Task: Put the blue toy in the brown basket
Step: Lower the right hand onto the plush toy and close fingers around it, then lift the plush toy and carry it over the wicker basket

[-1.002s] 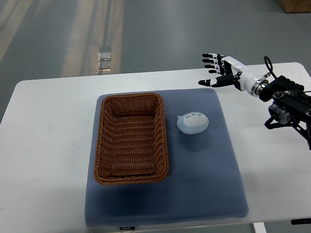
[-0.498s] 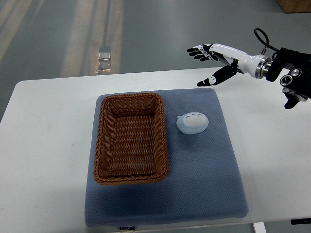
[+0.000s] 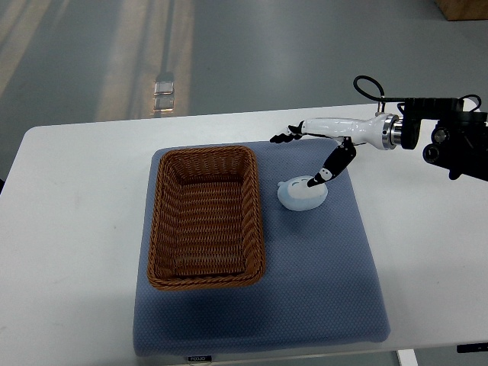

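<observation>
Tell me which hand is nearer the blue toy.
Right. The right hand hangs open over the blue toy, its thumb tip at the toy's top. The left hand is out of view.

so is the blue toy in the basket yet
Not yet. The pale blue rounded toy lies on the grey mat, right of the empty brown wicker basket.

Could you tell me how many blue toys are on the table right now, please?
1: the blue toy lies on the grey mat, just right of the brown basket, under the right hand.
</observation>
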### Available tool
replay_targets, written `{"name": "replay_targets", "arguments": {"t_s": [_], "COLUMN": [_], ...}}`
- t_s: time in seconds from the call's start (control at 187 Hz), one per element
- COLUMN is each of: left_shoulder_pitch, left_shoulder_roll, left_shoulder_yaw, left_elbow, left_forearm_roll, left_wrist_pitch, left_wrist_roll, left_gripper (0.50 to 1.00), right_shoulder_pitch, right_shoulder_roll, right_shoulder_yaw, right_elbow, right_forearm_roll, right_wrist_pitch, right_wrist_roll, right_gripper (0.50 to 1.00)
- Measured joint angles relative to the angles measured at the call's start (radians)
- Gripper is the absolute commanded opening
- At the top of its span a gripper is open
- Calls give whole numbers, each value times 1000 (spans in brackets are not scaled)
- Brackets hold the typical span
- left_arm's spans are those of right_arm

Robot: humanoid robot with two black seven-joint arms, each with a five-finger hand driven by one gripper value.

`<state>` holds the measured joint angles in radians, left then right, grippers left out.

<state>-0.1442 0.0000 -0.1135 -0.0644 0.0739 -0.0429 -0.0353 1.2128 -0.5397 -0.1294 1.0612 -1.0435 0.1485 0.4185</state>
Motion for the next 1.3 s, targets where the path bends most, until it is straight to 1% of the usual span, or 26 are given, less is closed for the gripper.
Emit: {"name": "replay_targets", "arguments": {"t_s": [0.171, 0.397, 0.402, 0.482, 0.557, 0.622, 0.643, 0.648, 0.665, 0.67, 0.729, 0.745, 0.75, 0.756, 0.761, 0.766, 0.772, 0.777, 0.782, 0.788, 0.815, 0.831, 0.863, 1.109, 1.238, 1.302], "left_shoulder_pitch": [0, 0, 0, 1, 3, 3, 3, 3, 3, 3, 3, 3, 3, 3, 3, 3, 3, 3, 3, 3, 3, 3, 3, 3, 3, 3], "left_shoulder_roll": [0, 0, 0, 0, 0, 0, 0, 0, 0, 0, 0, 0, 0, 0, 0, 0, 0, 0, 0, 0, 0, 0, 0, 0, 0, 0], "left_shoulder_yaw": [0, 0, 0, -1, -2, -2, -2, -2, -2, -2, -2, -2, -2, -2, -2, -2, -2, -2, -2, -2, -2, -2, -2, -2, -2, -2], "left_elbow": [0, 0, 0, 0, 0, 0, 0, 0, 0, 0, 0, 0, 0, 0, 0, 0, 0, 0, 0, 0, 0, 0, 0, 0, 0, 0], "left_forearm_roll": [0, 0, 0, 0, 0, 0, 0, 0, 0, 0, 0, 0, 0, 0, 0, 0, 0, 0, 0, 0, 0, 0, 0, 0, 0, 0], "left_wrist_pitch": [0, 0, 0, 0, 0, 0, 0, 0, 0, 0, 0, 0, 0, 0, 0, 0, 0, 0, 0, 0, 0, 0, 0, 0, 0, 0], "left_wrist_roll": [0, 0, 0, 0, 0, 0, 0, 0, 0, 0, 0, 0, 0, 0, 0, 0, 0, 0, 0, 0, 0, 0, 0, 0, 0, 0], "left_gripper": [1000, 1000, 1000, 1000, 1000, 1000, 1000, 1000, 1000, 1000, 1000, 1000, 1000, 1000, 1000, 1000, 1000, 1000, 1000, 1000, 1000, 1000, 1000, 1000, 1000, 1000], "right_shoulder_pitch": [0, -14, -14, -15, -15, -16, -17, -17, -18, -19, -24, -26, -26, -27, -27, -27, -28, -28, -28, -29, -30, -30, -31, -12, 39, 77], "right_shoulder_roll": [26, 79, 79, 94, 106, 115, 117, 118, 119, 119, 122, 123, 123, 123, 123, 123, 123, 123, 123, 123, 123, 123, 123, 116, 118, 125], "right_shoulder_yaw": [-38, -61, -61, -83, -107, -121, -125, -126, -130, -132, -143, -144, -145, -145, -145, -146, -146, -146, -146, -147, -147, -147, -147, -136, -127, -114], "right_elbow": [-4, -49, -50, -66, -91, -104, -106, -107, -108, -109, -112, -114, -114, -114, -115, -115, -116, -116, -117, -117, -120, -120, -122, -121, -116, -116], "right_forearm_roll": [-18, -38, -38, -42, -44, -45, -45, -45, -46, -46, -48, -49, -50, -50, -51, -51, -52, -52, -53, -53, -56, -57, -59, -49, -41, -33], "right_wrist_pitch": [-10, -19, -20, -38, -56, -63, -64, -64, -65, -65, -66, -66, -66, -66, -66, -66, -67, -67, -67, -67, -67, -67, -68, -116, -125, -126], "right_wrist_roll": [0, -3, -3, -3, -4, -5, -5, -5, -6, -6, -8, -8, -8, -8, -8, -8, -8, -8, -8, -8, -9, -9, -9, -10, -9, -8], "right_gripper": [909, 905, 897, 889, 866, 827, 805, 789, 776, 762, 699, 662, 662, 642, 641, 621, 621, 603, 603, 584, 558, 531, 503, 500, 500, 511]}}
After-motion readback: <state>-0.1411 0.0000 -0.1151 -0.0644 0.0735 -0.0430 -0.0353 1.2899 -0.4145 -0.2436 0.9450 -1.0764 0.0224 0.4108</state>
